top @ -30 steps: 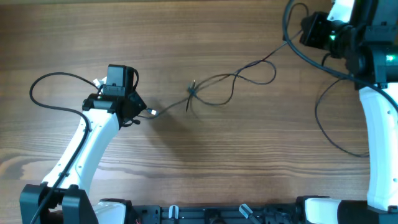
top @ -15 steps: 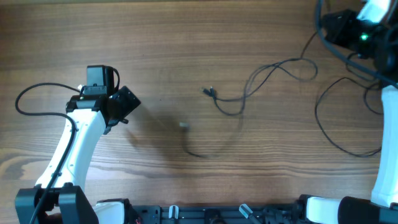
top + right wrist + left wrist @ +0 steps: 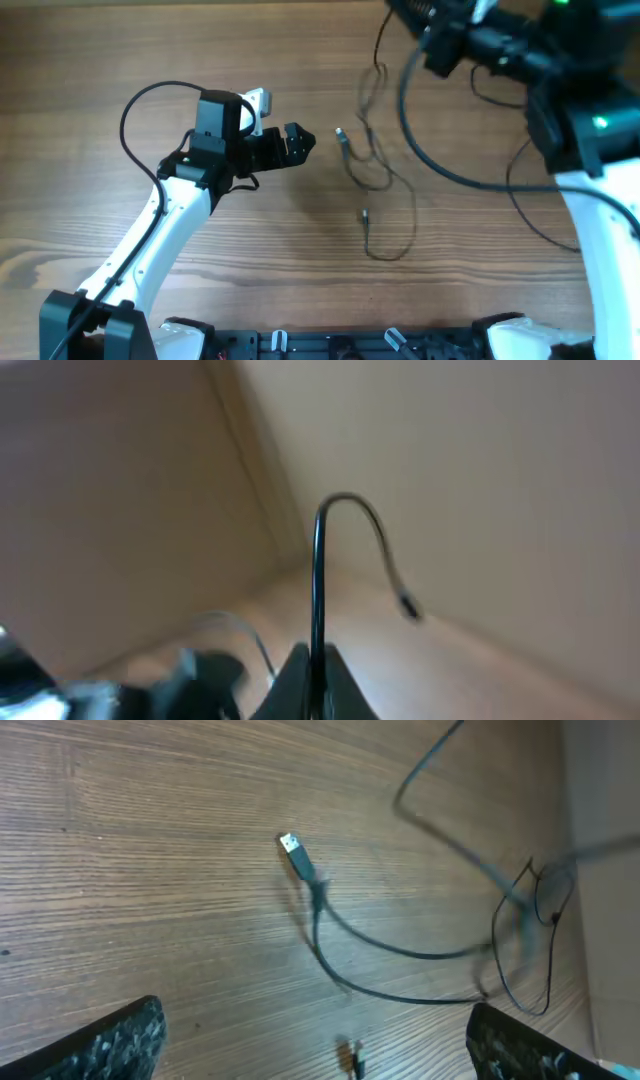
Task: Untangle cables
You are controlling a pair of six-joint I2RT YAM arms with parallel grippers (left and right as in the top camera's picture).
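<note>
Your left claw point(image 3: 292, 143) stands wide and empty over the counter point(image 3: 300, 280). Your right claw point(image 3: 318, 675) is pinched on one cable point(image 3: 320, 580). The cables point(image 3: 388, 182) lie loose just right of the left claw, with a USB plug point(image 3: 291, 844) resting free.

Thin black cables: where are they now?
The cables are right of centre in the overhead view, hanging from the right fingers at the top edge, plug ends just beyond the open left fingers.
</note>
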